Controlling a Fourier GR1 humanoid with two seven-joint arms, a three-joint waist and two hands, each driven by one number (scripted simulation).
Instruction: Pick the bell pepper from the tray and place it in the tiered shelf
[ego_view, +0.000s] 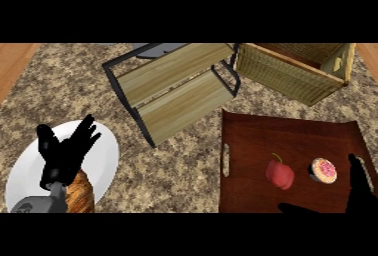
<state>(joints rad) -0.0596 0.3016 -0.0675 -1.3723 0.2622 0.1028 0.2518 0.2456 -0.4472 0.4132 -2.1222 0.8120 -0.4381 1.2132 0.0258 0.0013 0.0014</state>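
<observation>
Here, right hand (359, 182) at the lower right edge of the head view, over the near right part of the tray (295, 130): fingers straight and spread, thumb stretched leftward along the tray's near edge, wide open, holding nothing, touching nothing that can be made out. Bell pepper (280, 173): red, green stem up, lying on the tray just left of that hand, in the span between thumb and fingers but apart from both. Sushi roll: pink-centred, on the tray between pepper and fingers, close beside the pepper. Tray: dark brown wood, slot handle on its left side, flat on the speckled counter (177, 165). Tiered shelf (177, 85): black frame, pale wooden boards, behind and left of the tray, well apart from the pepper. Wicker basket (295, 70): at the back right, beside the shelf. Left hand (65, 150): at the lower left, open, fingers up, over a white plate (107, 150). Croissant (80, 192): on the plate, beside the left wrist.
</observation>
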